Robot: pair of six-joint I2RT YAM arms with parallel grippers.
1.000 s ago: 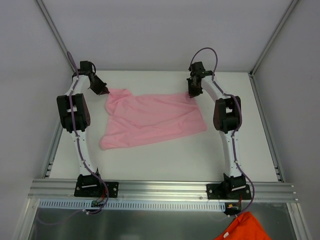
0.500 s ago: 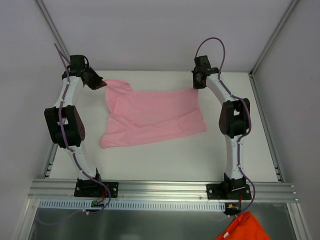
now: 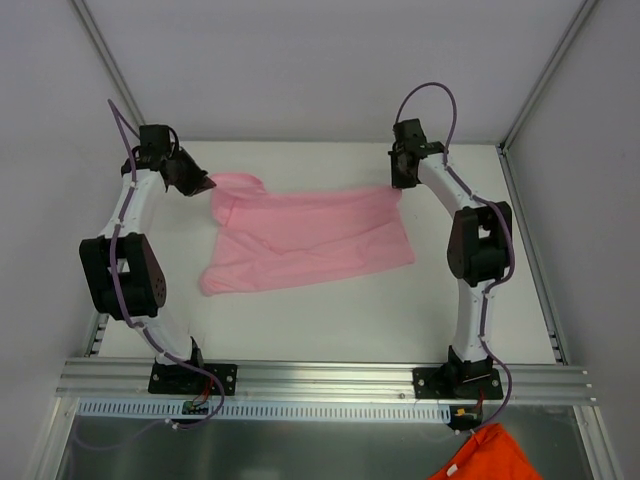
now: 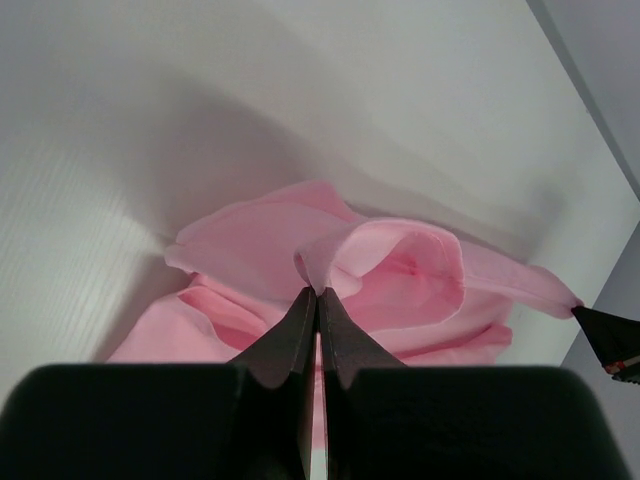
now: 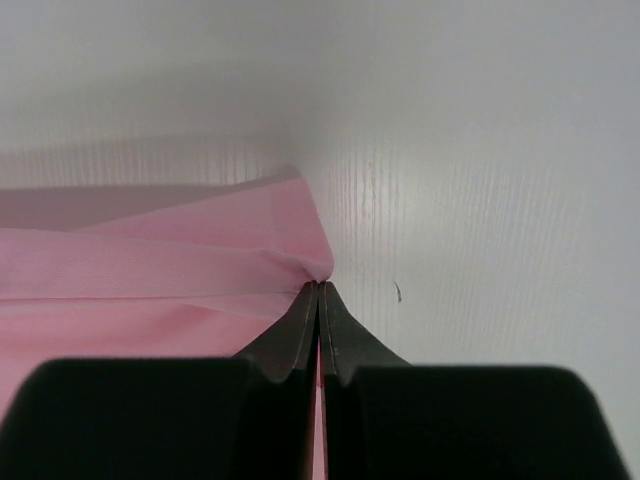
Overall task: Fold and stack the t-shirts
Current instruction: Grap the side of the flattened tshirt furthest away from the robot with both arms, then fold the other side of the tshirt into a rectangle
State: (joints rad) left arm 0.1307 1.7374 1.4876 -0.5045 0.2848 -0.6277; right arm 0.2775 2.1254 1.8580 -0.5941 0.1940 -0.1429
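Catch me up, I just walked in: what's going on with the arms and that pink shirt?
Two robot arms are handling a plain light pink short-sleeved t-shirt. The left gripper is shut on its far left corner, the right gripper on its far right corner, with the far edge stretched between them. The rest lies rumpled on the white table; no neat fold yet.

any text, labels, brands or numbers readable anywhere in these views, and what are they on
There is no readable text in any view.
pink t-shirt: plain, no print or label showing.
left arm and right arm: no legible markings.
orange cloth at the near edge: no writing visible.
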